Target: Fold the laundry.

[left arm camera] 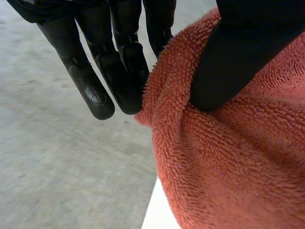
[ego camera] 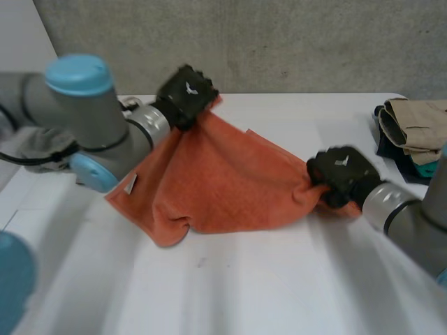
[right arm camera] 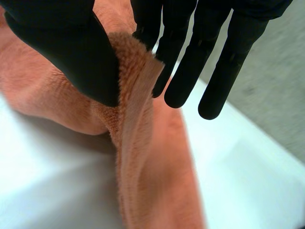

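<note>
Above the white worktop [ego camera: 293, 279], the orange terry-cloth towel [ego camera: 223, 178] hangs stretched between my hands, its lower edge resting on the surface. My left hand [ego camera: 185, 94] pinches the far corner, my right hand [ego camera: 340, 173] the nearer one, thumb against fingers [right arm camera: 181, 76]. The taut edge runs hand to hand.

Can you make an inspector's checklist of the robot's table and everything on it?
surface: white table, with the towel's lower edge resting on it.
job's things: orange towel, lifted and stretched between both hands.
clutter: pile of folded clothes at the table's right edge.
hands: left hand pinches the towel's far corner, held up; right hand pinches its right corner, lower down.
cables: a black one by the left arm.
surroundings: grey wall behind the table.
</note>
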{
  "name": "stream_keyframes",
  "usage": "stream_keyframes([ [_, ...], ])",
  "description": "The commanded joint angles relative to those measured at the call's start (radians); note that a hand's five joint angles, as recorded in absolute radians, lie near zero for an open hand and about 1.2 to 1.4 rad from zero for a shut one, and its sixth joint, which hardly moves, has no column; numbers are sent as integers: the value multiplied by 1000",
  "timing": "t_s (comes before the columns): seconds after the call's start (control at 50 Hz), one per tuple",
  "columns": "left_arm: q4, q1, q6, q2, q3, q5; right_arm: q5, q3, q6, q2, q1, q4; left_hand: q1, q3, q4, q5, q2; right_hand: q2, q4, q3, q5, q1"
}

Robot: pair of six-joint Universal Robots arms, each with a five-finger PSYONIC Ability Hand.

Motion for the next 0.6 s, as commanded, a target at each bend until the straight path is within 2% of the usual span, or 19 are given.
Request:
stream_keyframes([
  [0.02,-78,41,-181,358,-286,-116,22,-219,-4,-154,-52,182,237,208,199,268,206,209,197,205,238,271],
  [0.08,-142,63,-251,505,-398,-177,15,-315,-7,-211,-70,257,237,208,199,268,206,209,197,205,238,271],
  [0.18,-262,87,-334,652,-550,-205,-10,-418,-74,-208,-66,427,237,208,199,268,206,209,197,205,238,271],
  [0.28,-292,90,-403,655,-659,-205,-19,-467,-196,-104,6,547,237,208,199,268,206,209,197,205,238,271],
  [0.36,-214,90,-437,548,-659,-217,36,-496,-233,23,59,544,237,208,199,268,206,209,197,205,238,271],
  [0.44,-86,98,-439,408,-560,-256,140,-568,-187,166,99,468,237,208,199,268,206,209,197,205,238,271],
  [0.48,-11,100,-443,341,-459,-280,212,-634,-145,233,118,379,237,208,199,268,206,209,197,205,238,271],
  [0.52,49,103,-454,290,-350,-286,269,-703,-104,272,128,275,237,208,199,268,206,209,197,205,238,271],
  [0.58,107,103,-476,268,-247,-280,305,-763,-52,281,132,141,237,208,199,268,206,209,197,205,238,271],
  [0.6,151,101,-503,270,-196,-279,312,-789,-11,271,134,31,237,208,199,268,206,209,197,205,238,271],
])
